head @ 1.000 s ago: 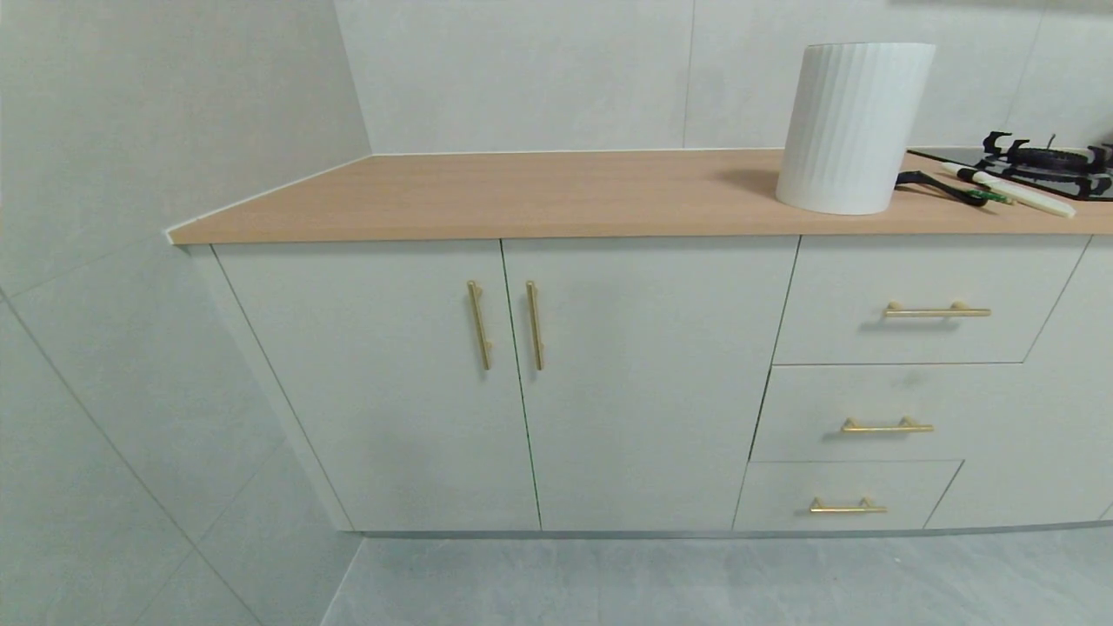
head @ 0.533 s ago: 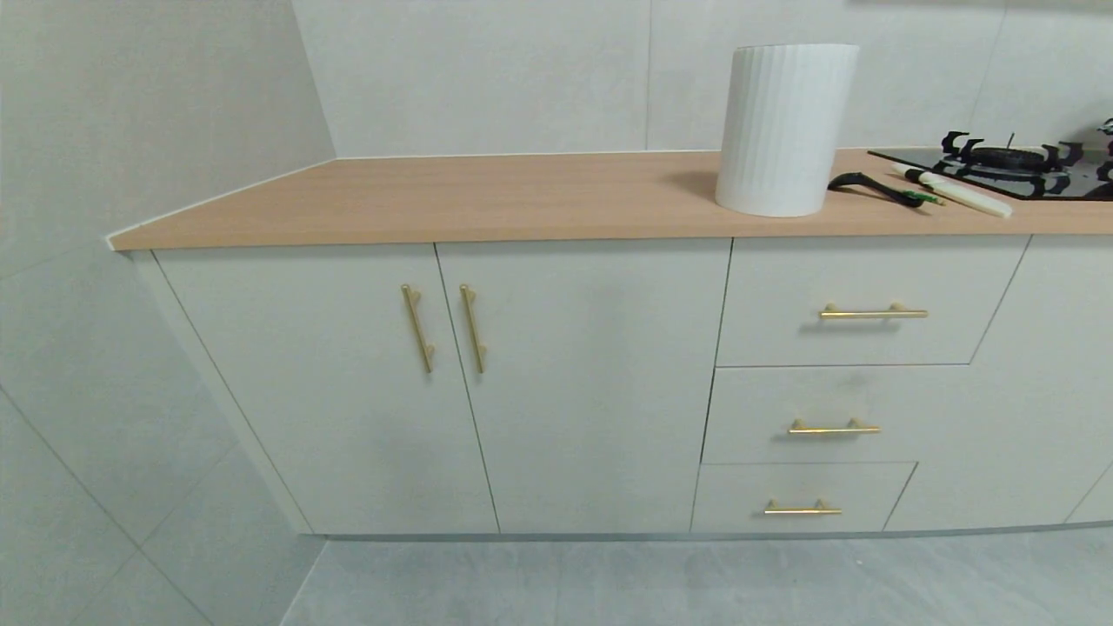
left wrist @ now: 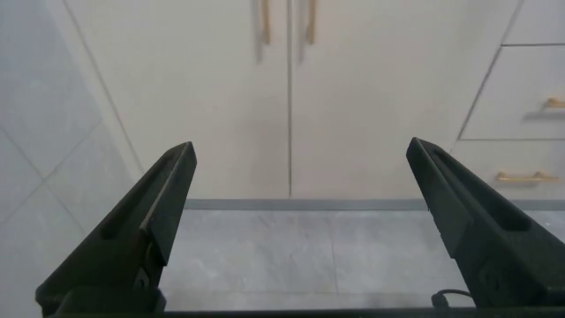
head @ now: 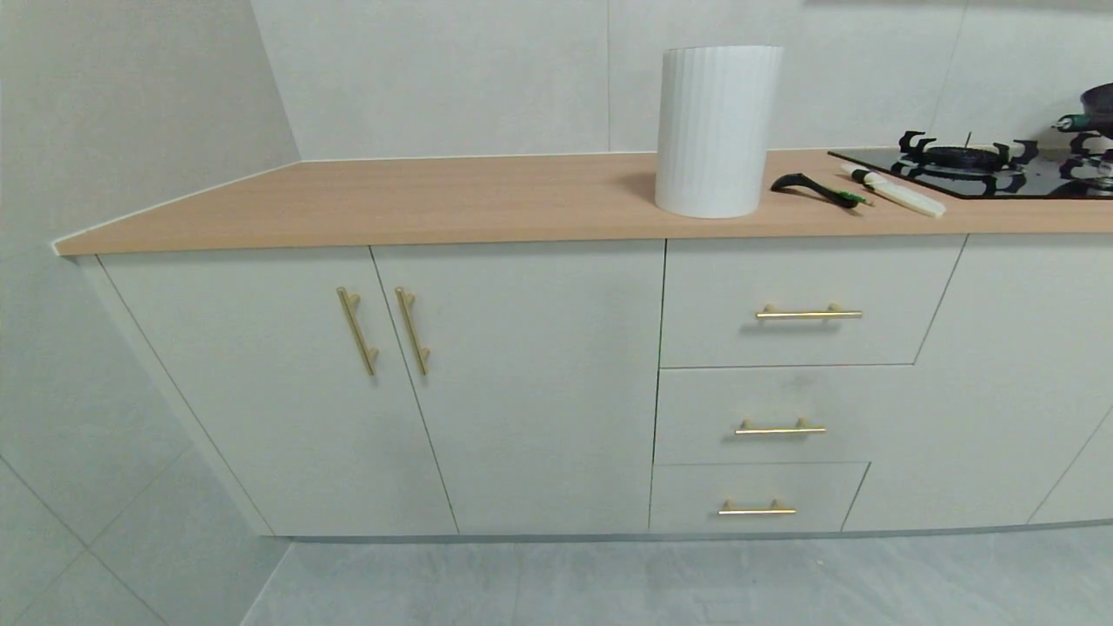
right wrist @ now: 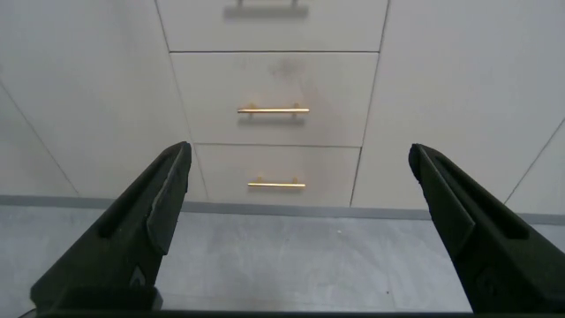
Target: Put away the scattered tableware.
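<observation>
On the wooden countertop (head: 435, 204) a tall white ribbed container (head: 715, 130) stands upright. Just right of it lie a black-handled utensil (head: 807, 188) and a cream-handled utensil (head: 896, 192), both flat on the wood beside the stove. My left gripper (left wrist: 296, 190) hangs low in front of the double cabinet doors (left wrist: 287, 88), open with nothing between its fingers. My right gripper (right wrist: 296, 190) hangs low before the drawers (right wrist: 274, 97), also open and holding nothing.
A black gas stove (head: 974, 165) sits at the countertop's right end, with a dark pan (head: 1097, 100) at the frame edge. Below are two doors with gold handles (head: 383, 330) and three drawers (head: 804, 304). A tiled wall closes the left side; grey floor (head: 609, 582) lies below.
The whole head view has shifted: the cabinet, container and utensils slid leftward in the picture and more of the stove came in, so the camera turned or moved right. Nothing on the counter moved.
</observation>
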{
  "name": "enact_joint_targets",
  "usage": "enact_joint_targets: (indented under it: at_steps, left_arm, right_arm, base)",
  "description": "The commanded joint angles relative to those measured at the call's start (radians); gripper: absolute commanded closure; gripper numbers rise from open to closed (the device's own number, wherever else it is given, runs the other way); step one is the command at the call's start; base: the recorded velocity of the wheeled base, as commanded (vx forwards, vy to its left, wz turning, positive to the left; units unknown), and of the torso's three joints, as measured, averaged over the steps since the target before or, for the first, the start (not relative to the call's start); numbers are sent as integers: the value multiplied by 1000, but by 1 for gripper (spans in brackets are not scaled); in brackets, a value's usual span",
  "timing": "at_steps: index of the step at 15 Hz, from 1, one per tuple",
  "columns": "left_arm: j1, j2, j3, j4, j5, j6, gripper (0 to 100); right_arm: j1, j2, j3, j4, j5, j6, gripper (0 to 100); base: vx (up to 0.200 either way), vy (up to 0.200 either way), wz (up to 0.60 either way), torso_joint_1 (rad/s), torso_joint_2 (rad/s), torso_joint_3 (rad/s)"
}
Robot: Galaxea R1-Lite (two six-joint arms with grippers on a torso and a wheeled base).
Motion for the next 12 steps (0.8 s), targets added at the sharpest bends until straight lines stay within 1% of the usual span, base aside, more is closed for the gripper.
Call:
enact_joint_targets:
  at_steps: [1, 4, 8, 12]
  left_arm:
    - [0, 1, -1, 0, 1, 0, 0]
    - [0, 1, -1, 0, 1, 0, 0]
    - [0, 1, -1, 0, 1, 0, 0]
    - [0, 1, -1, 0, 1, 0, 0]
  right_arm:
    - [1, 2, 0, 0, 0, 0, 0]
    - [1, 2, 0, 0, 0, 0, 0]
    - [1, 2, 0, 0, 0, 0, 0]
    - [1, 2, 0, 0, 0, 0, 0]
  base:
    - [0, 0, 0, 0, 0, 0]
    - [0, 0, 0, 0, 0, 0]
    - [200, 0, 0, 1, 6, 2]
    - [0, 0, 0, 0, 0, 0]
